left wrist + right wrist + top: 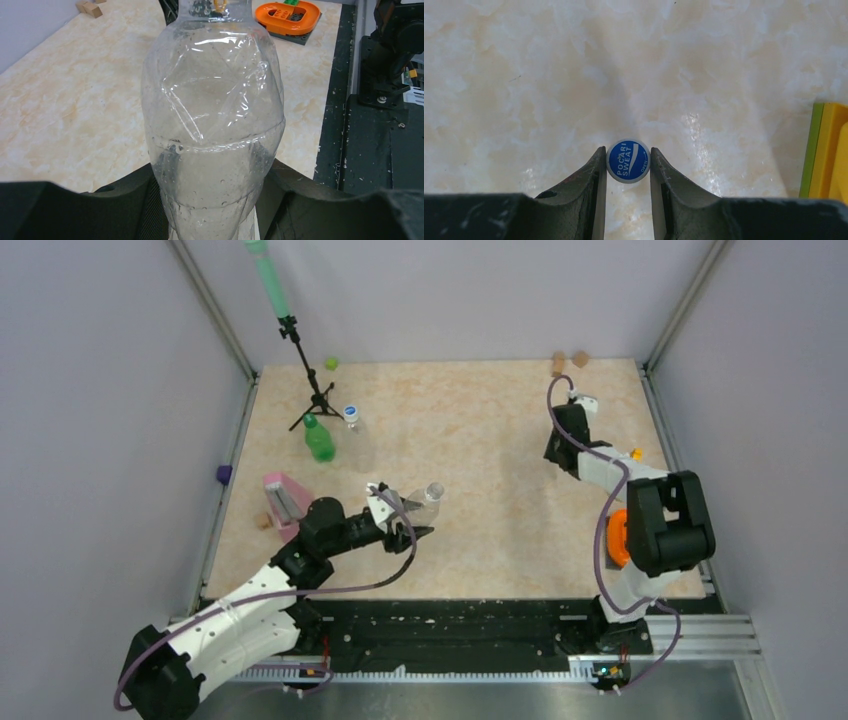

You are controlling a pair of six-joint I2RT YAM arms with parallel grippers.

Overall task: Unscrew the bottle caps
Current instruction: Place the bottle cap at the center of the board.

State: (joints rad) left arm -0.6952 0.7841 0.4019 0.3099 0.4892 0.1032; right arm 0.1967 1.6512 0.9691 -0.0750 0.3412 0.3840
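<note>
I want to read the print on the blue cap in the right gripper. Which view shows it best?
The right wrist view: the blue cap sits clamped in the right gripper, print readable. In the top external view it cannot be made out at the gripper; the left wrist view does not show it.

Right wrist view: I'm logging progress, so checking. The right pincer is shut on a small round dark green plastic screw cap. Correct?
Not quite: the colour is wrong. The right pincer is shut on a small round blue plastic screw cap with white lettering, as the right wrist view shows.
</note>
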